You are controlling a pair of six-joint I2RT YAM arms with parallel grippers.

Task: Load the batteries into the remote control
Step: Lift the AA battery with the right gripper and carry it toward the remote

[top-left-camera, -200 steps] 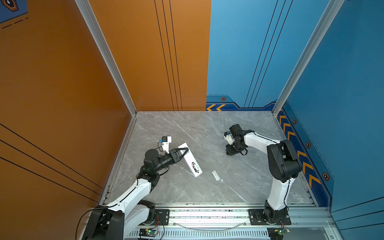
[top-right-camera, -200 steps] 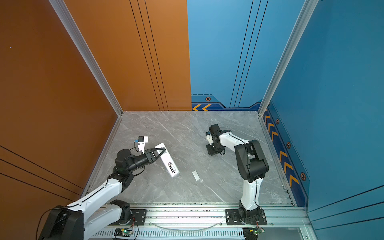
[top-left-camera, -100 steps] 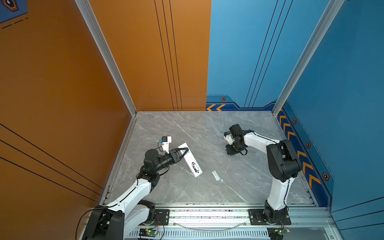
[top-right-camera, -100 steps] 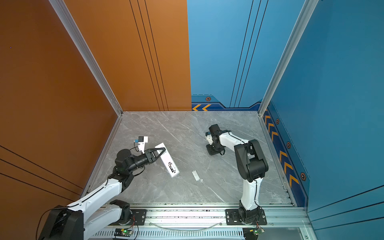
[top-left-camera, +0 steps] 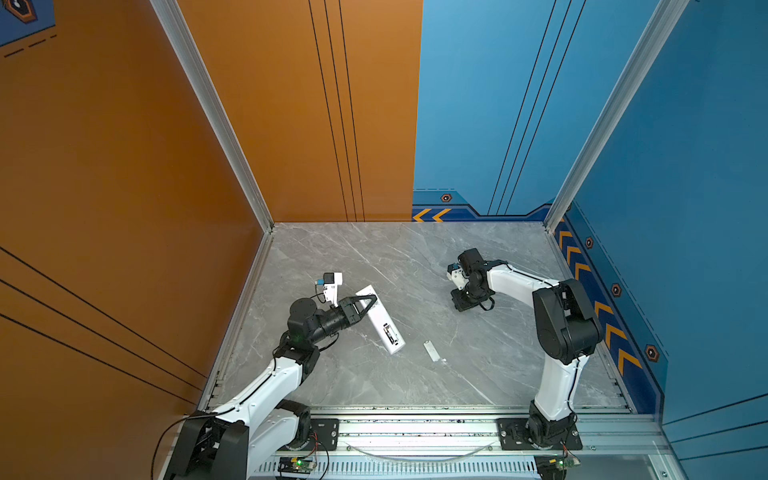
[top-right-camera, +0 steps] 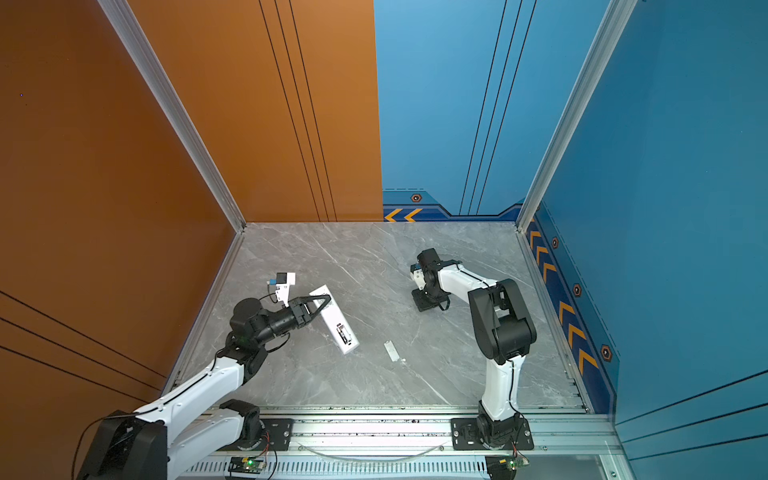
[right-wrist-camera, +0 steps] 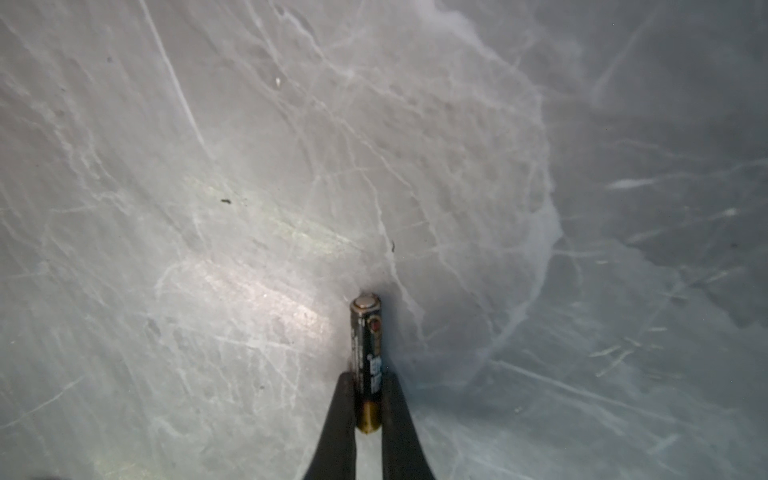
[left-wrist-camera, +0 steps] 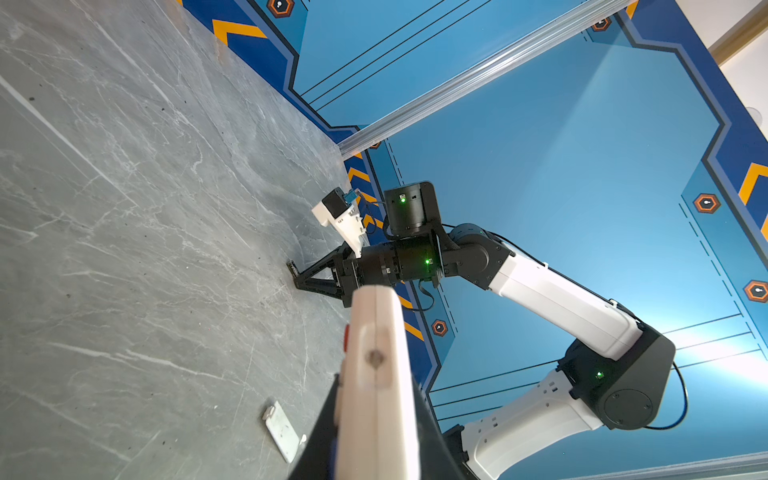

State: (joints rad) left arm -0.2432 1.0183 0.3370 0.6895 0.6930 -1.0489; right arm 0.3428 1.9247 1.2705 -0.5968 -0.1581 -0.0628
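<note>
Right gripper (right-wrist-camera: 368, 380) clamps its 2 dark fingers on a black battery (right-wrist-camera: 365, 340), low over the grey marble table (top-left-camera: 415, 257), as the right wrist view shows. The cell lies along the fingers, its gold end between them and its silver cap pointing away. Whether it has left the surface cannot be told.

Well apart across the table, the left gripper (top-left-camera: 370, 300) is closed on 1 end of the white remote control (top-left-camera: 380, 322). The remote slants toward the front rail, back turned up, with its battery compartment (top-left-camera: 389, 333) uncovered near the free end. The small white battery cover (top-left-camera: 431, 351) lies loose on the table near that end, touching nothing.

Judged from this, the opening steps are done: cover off, remote steadied, 1 battery gripped. What remains is to carry that cell across, seat it, and see the other one in.

Dark shapes show inside the compartment in both top views, but they are too small to say whether a cell already sits there. No 2nd battery shows on the table.
</note>
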